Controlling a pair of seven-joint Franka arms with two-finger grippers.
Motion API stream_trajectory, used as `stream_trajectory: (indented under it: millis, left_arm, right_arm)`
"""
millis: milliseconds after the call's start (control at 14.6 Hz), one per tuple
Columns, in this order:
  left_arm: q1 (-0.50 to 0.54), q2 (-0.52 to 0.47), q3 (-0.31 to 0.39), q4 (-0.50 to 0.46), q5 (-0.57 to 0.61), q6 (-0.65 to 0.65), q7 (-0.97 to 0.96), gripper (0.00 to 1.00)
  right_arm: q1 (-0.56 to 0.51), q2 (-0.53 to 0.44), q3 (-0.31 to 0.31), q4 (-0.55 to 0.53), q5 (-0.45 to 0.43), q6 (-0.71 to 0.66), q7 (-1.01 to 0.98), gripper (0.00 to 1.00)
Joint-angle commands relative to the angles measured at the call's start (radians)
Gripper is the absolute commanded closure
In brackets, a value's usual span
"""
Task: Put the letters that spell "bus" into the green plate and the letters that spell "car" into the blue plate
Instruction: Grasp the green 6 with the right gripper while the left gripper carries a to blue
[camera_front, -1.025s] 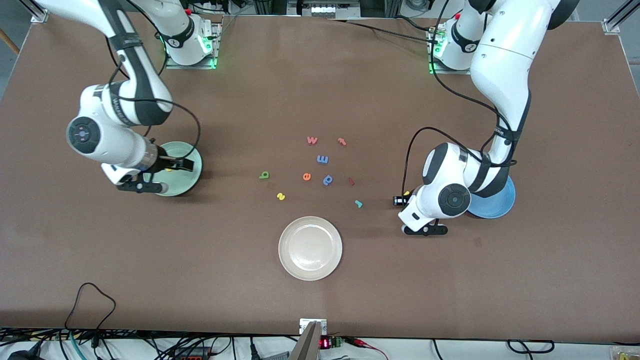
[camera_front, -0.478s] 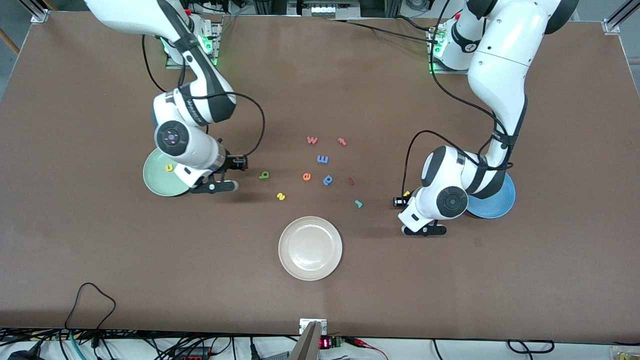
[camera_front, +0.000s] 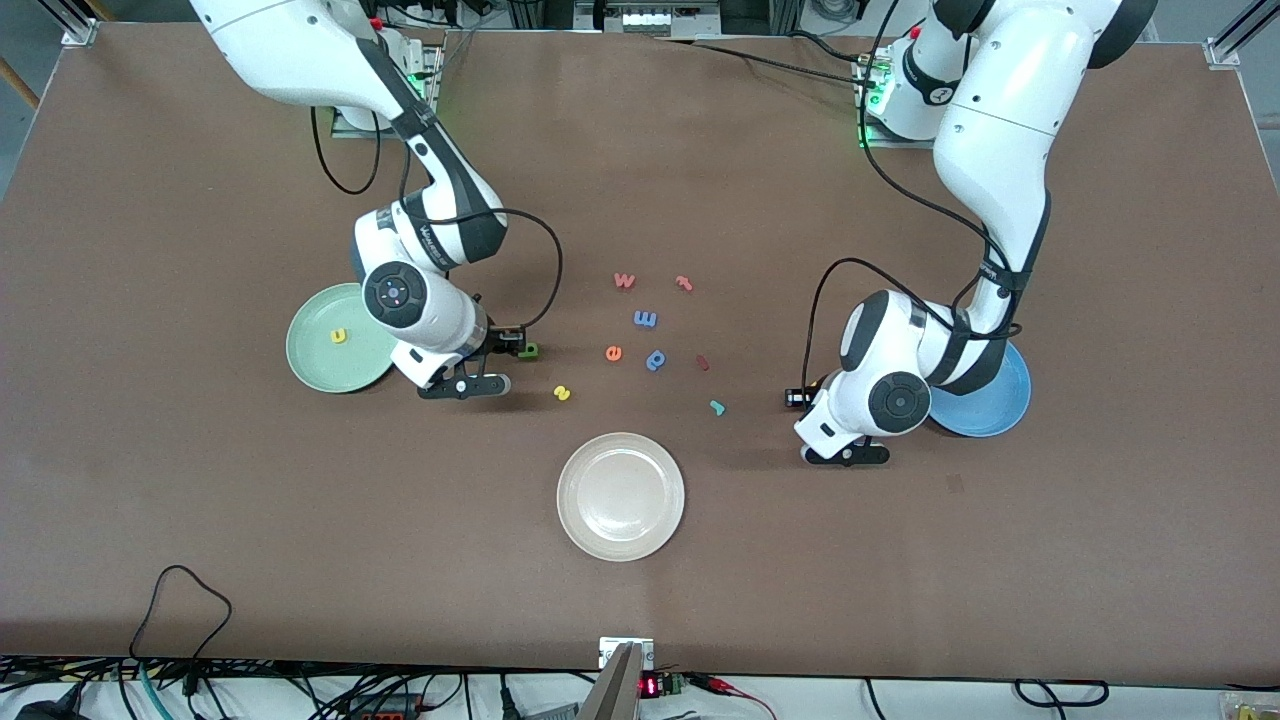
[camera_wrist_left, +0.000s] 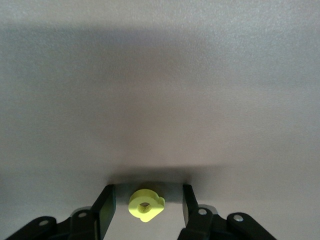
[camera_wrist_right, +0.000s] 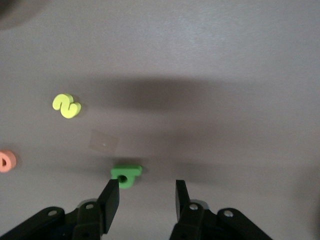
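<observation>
Our right gripper (camera_wrist_right: 146, 196) hangs low over the table with its fingers partly apart and nothing between them. The dark green b (camera_wrist_right: 126, 176) lies just off the tip of one finger, outside the gap and not gripped. Our left gripper (camera_wrist_left: 148, 201) is also low, its fingers standing to either side of the yellow a (camera_wrist_left: 145, 204) with a sliver of table showing on each side, so we judge that the letter is bracketed but not yet pinched.

Outward from the right gripper, the yellow s (camera_front: 562, 393) sits on the table a little nearer to the front camera than the b. The green plate (camera_front: 310, 362) lies toward the right arm's end of the table, with the yellow u (camera_front: 339, 336) in it. Outward from the left gripper, the teal r (camera_front: 716, 407) lies loose toward the table's middle, and the blue plate (camera_front: 990, 420) is just beside the left arm, partly hidden by it. We cannot see a teal c anywhere. The orange e (camera_front: 613, 352), the blue p (camera_front: 656, 359) and the cream-white plate (camera_front: 620, 497) are no part of either word.

We take both arms to be at the pick-up step. The right one needs a small sideways shift to centre the b before closing. The left one needs only to close on the a, then lift and carry it to the blue plate.
</observation>
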Motion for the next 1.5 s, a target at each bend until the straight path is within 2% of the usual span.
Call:
stream_trajectory:
  millis: [0, 273, 410, 615, 888, 1230, 1435]
  left_arm:
    - [0.005, -0.008, -0.009, -0.025, -0.021, 0.003, 0.0, 0.41]
    - [0.005, -0.008, -0.009, -0.034, -0.019, 0.003, 0.003, 0.5]
    - [0.005, -0.008, -0.009, -0.04, -0.019, 0.004, 0.004, 0.56]
    - [0.005, -0.008, -0.009, -0.053, -0.019, 0.006, 0.009, 0.68]
    - [0.005, -0.011, -0.009, -0.054, -0.019, 0.004, 0.01, 0.81]
    - [0.014, -0.043, -0.009, -0.051, -0.019, -0.011, 0.021, 0.85]
    - [0.093, -0.153, -0.003, -0.034, -0.004, -0.136, 0.023, 0.85]
  right_arm:
    - [0.041, 0.051, -0.014, 0.06, 0.002, 0.01, 0.066, 0.47]
    - [0.057, 0.077, -0.017, 0.065, 0.0, 0.031, 0.094, 0.49]
    - [0.069, 0.095, -0.018, 0.065, -0.001, 0.051, 0.1, 0.49]
    - [0.1, 0.111, -0.052, 0.063, -0.003, 0.051, 0.102, 0.49]
    - [0.101, 0.111, -0.055, 0.057, -0.003, 0.05, 0.102, 0.49]
    - [0.121, 0.111, -0.055, 0.056, -0.004, 0.047, 0.142, 0.49]
    - [0.123, 0.111, -0.055, 0.054, -0.004, 0.043, 0.142, 0.53]
